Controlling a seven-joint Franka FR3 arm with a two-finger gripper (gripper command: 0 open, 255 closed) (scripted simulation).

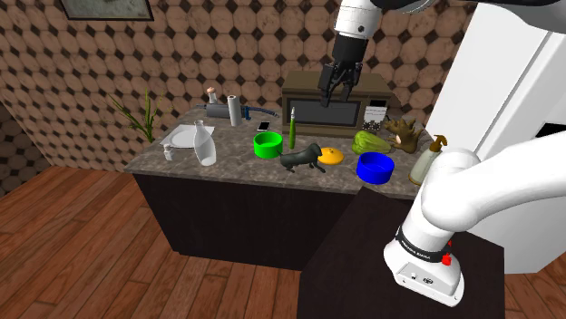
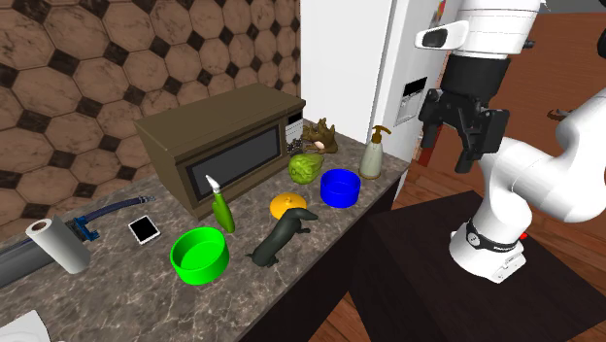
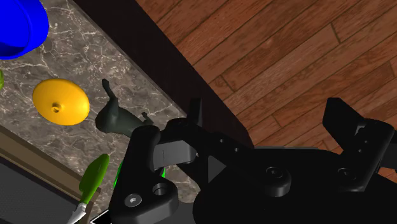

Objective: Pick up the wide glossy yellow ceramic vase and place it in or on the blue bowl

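fingers: your gripper [image 1: 336, 93] [image 2: 451, 153] [image 3: 270, 119] has its fingers spread wide, nothing between them.
gripper position: you're high up and well clear of every item. In the wrist view the wooden floor [image 3: 286, 51] shows between the fingers, with the desk [image 3: 83, 57] edge off to one side. In the second exterior view the hand hangs past the desk's end, above the dark stand [image 2: 427, 282].
yellow vase: your target [image 1: 331, 156] [image 2: 287, 204] [image 3: 60, 102] is low, wide and orange-yellow. It sits upright on the marble desk [image 1: 227, 165] in front of the microwave [image 1: 336, 107] [image 2: 223, 146], with nothing gripping it.
vase neighbours: it sits between the dark dog figurine [image 1: 302, 159] [image 2: 282, 238] [image 3: 118, 119] and the blue bowl. The dog is just beside it. I can't tell whether they touch.
blue bowl: your destination [image 1: 375, 167] [image 2: 340, 188] [image 3: 19, 25] is near the vase but apart from it, towards the desk's fridge end. Nothing shows inside it.
other items: a green bowl [image 1: 268, 144] [image 2: 200, 255], a green bottle [image 1: 292, 129] [image 2: 222, 208] standing by the microwave, a lumpy green object [image 1: 370, 142] [image 2: 305, 167] behind the blue bowl, a soap dispenser [image 1: 426, 161] [image 2: 373, 153] at the desk end, a paper towel roll [image 1: 234, 111] [image 2: 56, 245] and a white vase [image 1: 204, 143].
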